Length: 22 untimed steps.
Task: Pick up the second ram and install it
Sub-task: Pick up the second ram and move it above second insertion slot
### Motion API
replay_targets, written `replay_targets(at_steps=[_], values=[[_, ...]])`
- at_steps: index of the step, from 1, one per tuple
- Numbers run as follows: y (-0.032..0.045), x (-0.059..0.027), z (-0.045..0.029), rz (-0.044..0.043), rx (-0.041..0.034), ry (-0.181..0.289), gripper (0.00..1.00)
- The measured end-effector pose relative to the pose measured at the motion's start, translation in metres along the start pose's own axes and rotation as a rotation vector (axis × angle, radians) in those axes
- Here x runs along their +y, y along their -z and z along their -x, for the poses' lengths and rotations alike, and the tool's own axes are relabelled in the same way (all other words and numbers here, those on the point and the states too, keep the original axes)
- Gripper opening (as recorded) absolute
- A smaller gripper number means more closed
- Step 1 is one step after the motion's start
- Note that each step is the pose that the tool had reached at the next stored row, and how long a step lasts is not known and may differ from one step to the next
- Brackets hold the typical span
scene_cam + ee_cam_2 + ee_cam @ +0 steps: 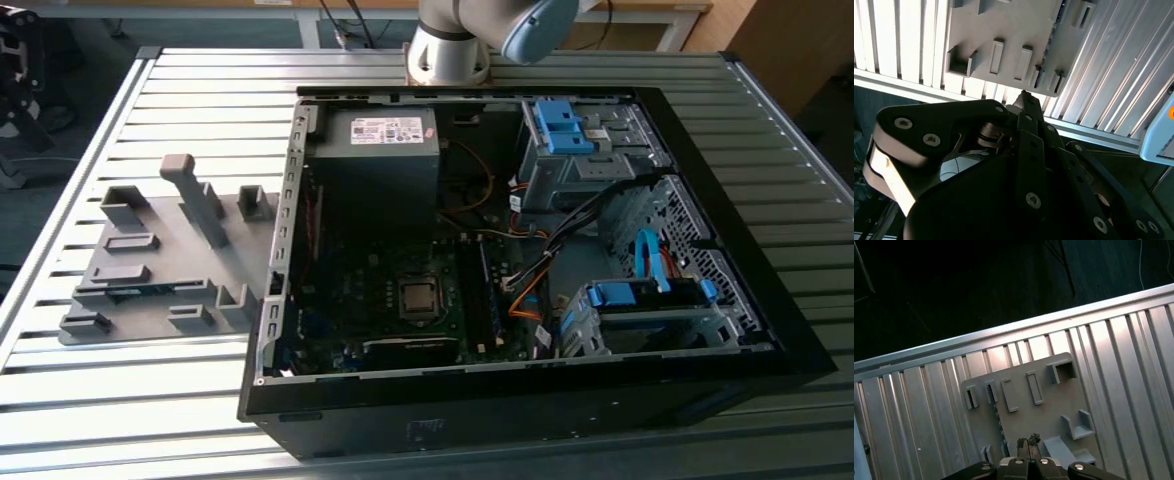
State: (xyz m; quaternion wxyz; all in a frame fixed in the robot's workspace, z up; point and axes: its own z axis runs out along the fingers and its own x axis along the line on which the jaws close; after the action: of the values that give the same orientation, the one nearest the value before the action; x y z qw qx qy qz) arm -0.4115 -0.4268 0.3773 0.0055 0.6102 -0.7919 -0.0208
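Gripper (1029,441) closed above slatted metal table (919,405).

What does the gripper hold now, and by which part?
Nothing. The gripper is shut and empty, above the grey holder tray, and the dark ram stick sits in that tray.

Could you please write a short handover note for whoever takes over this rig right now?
Gripper: shut, empty, hovering above the grey holder plate, not touching it.
Ram: standing on edge in its slot on the plate. The plate lies on the table, to the exterior view's left of the open PC case.
Done: the gripper is over the plate, near the ram.
Left: the ram is neither picked up nor installed. The board's slots are too dark to tell what sits in them.
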Motion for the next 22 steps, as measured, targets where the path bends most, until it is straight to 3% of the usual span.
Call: replay_targets(at_steps=[8, 11, 19, 22], values=[[-0.0004, 0.0009, -0.0015, 0.0001, 0.0009, 0.026, 0.11], [-0.0005, 0.0009, -0.0016, 0.0002, 0.0011, 0.027, 0.24], [-0.0056, 0.0011, -0.0044, 0.0015, 0.0036, 0.093, 0.24], [-0.0068, 0.0019, -0.0061, 0.002, 0.0008, 0.102, 0.24]])
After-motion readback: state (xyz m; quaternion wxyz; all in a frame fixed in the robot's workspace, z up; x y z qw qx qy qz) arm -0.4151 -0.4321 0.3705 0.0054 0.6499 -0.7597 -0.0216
